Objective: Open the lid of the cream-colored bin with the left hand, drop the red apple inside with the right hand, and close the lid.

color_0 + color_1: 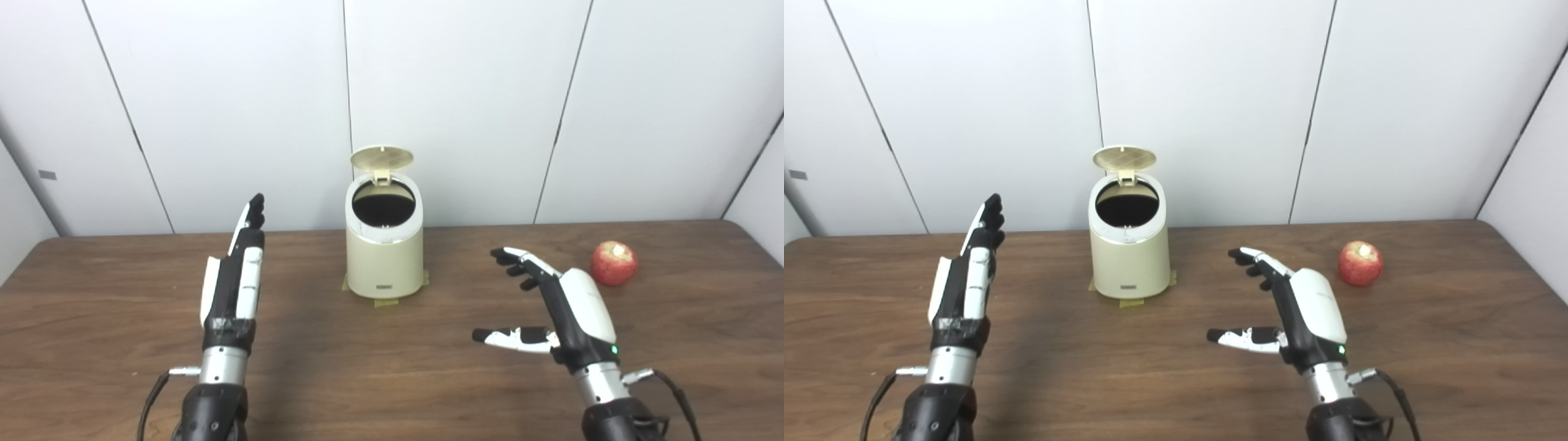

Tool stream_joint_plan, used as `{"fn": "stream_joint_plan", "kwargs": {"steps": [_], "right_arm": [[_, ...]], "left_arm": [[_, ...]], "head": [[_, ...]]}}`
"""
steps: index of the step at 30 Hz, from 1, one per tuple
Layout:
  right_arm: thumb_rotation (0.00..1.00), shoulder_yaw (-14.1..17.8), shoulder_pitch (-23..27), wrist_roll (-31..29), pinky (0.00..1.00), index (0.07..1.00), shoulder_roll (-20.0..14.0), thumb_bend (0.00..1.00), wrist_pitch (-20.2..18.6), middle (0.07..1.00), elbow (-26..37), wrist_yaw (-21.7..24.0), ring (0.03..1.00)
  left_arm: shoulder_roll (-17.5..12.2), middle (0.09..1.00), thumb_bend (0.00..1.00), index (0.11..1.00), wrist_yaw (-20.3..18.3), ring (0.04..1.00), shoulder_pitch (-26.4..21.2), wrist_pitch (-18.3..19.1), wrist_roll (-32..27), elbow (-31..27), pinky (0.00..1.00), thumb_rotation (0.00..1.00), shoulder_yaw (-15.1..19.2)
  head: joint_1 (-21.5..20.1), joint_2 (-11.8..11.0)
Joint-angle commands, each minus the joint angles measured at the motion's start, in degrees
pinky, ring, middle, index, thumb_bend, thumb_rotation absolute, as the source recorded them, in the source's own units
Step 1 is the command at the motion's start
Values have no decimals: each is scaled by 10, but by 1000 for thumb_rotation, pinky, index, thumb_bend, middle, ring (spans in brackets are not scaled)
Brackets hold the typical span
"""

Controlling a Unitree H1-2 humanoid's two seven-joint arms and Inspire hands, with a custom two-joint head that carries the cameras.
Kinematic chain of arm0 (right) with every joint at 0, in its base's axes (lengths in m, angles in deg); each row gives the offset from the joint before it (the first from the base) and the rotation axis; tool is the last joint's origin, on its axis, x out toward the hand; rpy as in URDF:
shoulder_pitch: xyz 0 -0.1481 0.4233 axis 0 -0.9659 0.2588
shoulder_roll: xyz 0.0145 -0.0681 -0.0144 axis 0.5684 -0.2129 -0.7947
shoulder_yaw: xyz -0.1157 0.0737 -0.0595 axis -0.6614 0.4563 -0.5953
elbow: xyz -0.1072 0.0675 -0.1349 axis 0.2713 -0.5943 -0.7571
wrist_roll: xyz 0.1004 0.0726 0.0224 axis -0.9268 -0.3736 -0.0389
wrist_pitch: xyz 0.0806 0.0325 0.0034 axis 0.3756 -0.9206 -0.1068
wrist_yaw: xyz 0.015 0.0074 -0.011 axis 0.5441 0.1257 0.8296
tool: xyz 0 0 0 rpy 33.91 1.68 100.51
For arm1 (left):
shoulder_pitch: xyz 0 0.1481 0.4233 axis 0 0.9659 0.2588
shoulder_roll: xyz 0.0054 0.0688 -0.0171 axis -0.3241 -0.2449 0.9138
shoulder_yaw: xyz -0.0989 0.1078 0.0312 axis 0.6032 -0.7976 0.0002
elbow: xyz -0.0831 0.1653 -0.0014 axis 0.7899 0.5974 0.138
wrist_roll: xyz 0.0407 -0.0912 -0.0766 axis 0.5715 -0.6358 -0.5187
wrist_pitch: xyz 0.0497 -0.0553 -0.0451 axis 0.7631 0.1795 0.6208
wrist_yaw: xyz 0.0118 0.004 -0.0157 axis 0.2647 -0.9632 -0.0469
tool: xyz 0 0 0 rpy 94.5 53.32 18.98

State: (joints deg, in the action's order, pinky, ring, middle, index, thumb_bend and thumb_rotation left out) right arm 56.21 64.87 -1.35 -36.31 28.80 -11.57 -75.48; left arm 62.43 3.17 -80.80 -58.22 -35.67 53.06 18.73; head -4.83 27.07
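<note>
The cream-colored bin [384, 257] stands at the back middle of the table. Its round lid [381, 157] is tipped up and back, and the dark inside shows. The red apple [613, 263] lies on the table to the right of the bin. My left hand [237, 269] is open with fingers straight, held above the table to the left of the bin, apart from it. My right hand [551, 306] is open and empty, fingers spread and thumb out, between the bin and the apple, touching neither.
The wooden table [392, 367] runs across the view, with a rounded corner at the back right. White wall panels [459, 92] stand close behind the bin. Strips of tape [386, 301] lie under the bin's base.
</note>
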Motion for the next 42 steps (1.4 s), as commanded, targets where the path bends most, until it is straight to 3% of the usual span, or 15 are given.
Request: {"fn": "stream_joint_plan", "kwargs": {"steps": [1,4,6,10,13,15,19,22,28,35,37,39,42], "right_arm": [[401,14,54,8,672,874,-43,906,-22,894,29,50,820],[493,10,102,43,641,889,-100,962,-65,923,44,134,837],[488,7,130,56,664,903,-126,968,-98,948,55,188,875],[410,-3,190,88,646,858,-177,1000,-146,938,50,289,875],[372,-13,220,108,713,863,-196,1000,-172,954,38,344,897],[355,-20,241,117,688,860,-209,1000,-179,952,16,368,885],[290,-27,277,120,599,835,-221,988,-182,935,-48,380,867],[273,-33,297,122,597,829,-224,966,-176,931,-110,364,868],[274,-59,335,117,596,813,-227,980,-155,913,-237,340,842],[304,-87,358,105,764,835,-230,928,-163,948,-341,343,932],[294,-88,361,94,729,820,-227,928,-165,952,-366,335,912],[293,-92,364,91,619,813,-223,958,-176,944,-381,335,844],[270,-95,367,81,597,826,-218,970,-181,941,-404,329,829]], "left_arm": [[-11,996,561,970,-14,988,0,-29,-18,-26,1000,1000,2],[-27,996,573,963,-26,992,23,-38,-30,-31,1000,1000,7],[-37,999,576,969,-30,998,35,-40,-33,-31,1000,1000,11],[-54,993,591,951,-34,1000,63,-50,-41,-25,998,1000,24],[-55,984,577,938,-39,996,75,-61,-56,-21,1000,1000,30],[-47,969,552,920,-39,977,85,-62,-72,-24,1000,1000,32],[-35,959,496,914,-38,965,101,-57,-87,-31,986,993,34],[-29,949,469,915,-36,950,108,-49,-85,-36,956,946,34],[-29,945,418,914,-35,954,113,-50,-70,-37,958,943,32],[-23,938,374,901,-24,947,110,-41,-56,-41,959,937,34],[-22,934,354,897,-22,939,109,-44,-53,-41,939,932,34],[-22,935,343,899,-21,938,109,-43,-53,-42,930,938,33],[-25,938,335,902,-21,941,108,-38,-52,-44,938,952,31]], "head": [[-3,0],[-3,1],[-2,2],[-2,1],[-2,0],[-3,1],[-4,1],[-4,3],[-5,8],[-1,9],[1,10],[2,10],[4,11]]}}
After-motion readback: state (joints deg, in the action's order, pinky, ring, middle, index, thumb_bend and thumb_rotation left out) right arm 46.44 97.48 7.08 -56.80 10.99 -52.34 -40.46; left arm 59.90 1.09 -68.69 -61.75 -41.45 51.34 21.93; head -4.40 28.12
